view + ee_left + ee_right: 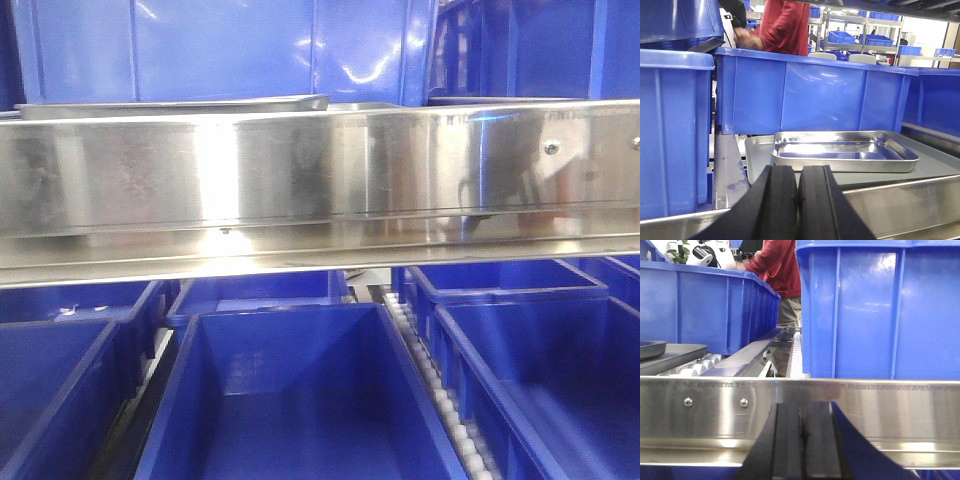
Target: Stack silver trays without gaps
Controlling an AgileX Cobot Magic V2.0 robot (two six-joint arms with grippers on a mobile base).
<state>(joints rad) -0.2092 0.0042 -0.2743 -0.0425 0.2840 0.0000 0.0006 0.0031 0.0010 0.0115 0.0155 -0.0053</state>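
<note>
In the left wrist view a shiny silver tray [845, 150] lies askew on top of a wider, duller silver tray [756, 152], both on the shelf in front of a blue bin [815, 92]. My left gripper [799, 170] is shut and empty, just short of the trays behind the steel rail. The front view shows only a tray rim [170, 105] above the rail. In the right wrist view the trays [667, 351] peek in at the far left, and my right gripper [803, 406] is shut and empty, below the rail and well to their right.
A long steel shelf rail [320, 170] with screws runs across in front of both grippers. Blue bins [290, 400] fill the lower level, and a tall blue bin [880, 310] stands right behind the rail. A person in red [785, 25] stands behind the shelf.
</note>
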